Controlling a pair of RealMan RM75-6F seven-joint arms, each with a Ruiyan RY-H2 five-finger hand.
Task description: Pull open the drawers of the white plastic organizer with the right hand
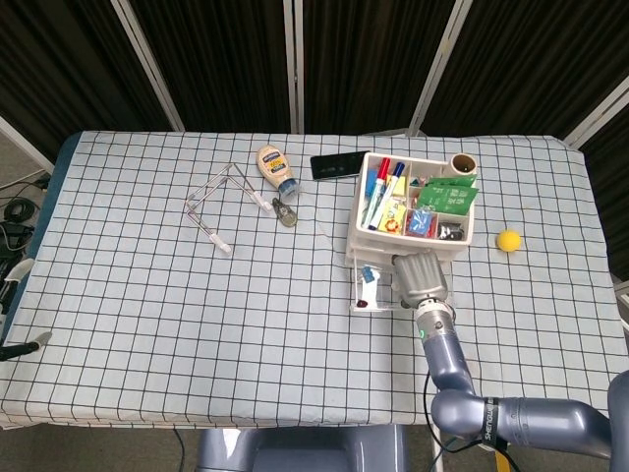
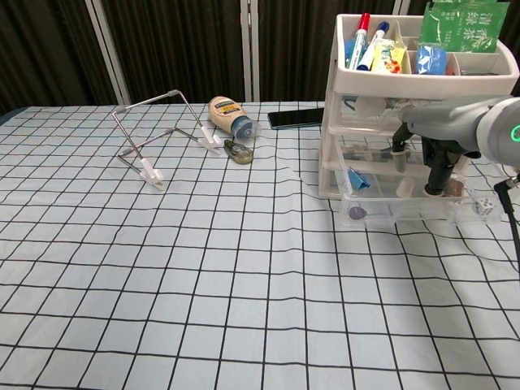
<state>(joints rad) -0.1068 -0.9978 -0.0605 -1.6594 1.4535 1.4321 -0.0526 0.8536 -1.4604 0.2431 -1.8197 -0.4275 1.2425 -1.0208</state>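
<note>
The white plastic organizer [image 1: 366, 234] [image 2: 331, 130] stands at the right of the table, and its top tray is full of pens and packets. Its bottom drawer [image 1: 375, 294] [image 2: 382, 210] is pulled out and holds small items and a die [image 2: 485, 208]. My right hand [image 1: 420, 276] [image 2: 428, 146] is over the open bottom drawer. Its dark fingers [image 2: 435, 172] reach down into that drawer. The top and middle drawers look closed. My left hand shows at the left edge of the head view.
A mayonnaise bottle [image 1: 275, 169] [image 2: 230, 114], a bent wire stand [image 1: 218, 204] [image 2: 158, 126], a key ring [image 1: 286, 213] and a black phone [image 1: 333, 163] lie left of the organizer. A yellow ball [image 1: 508, 240] sits to its right.
</note>
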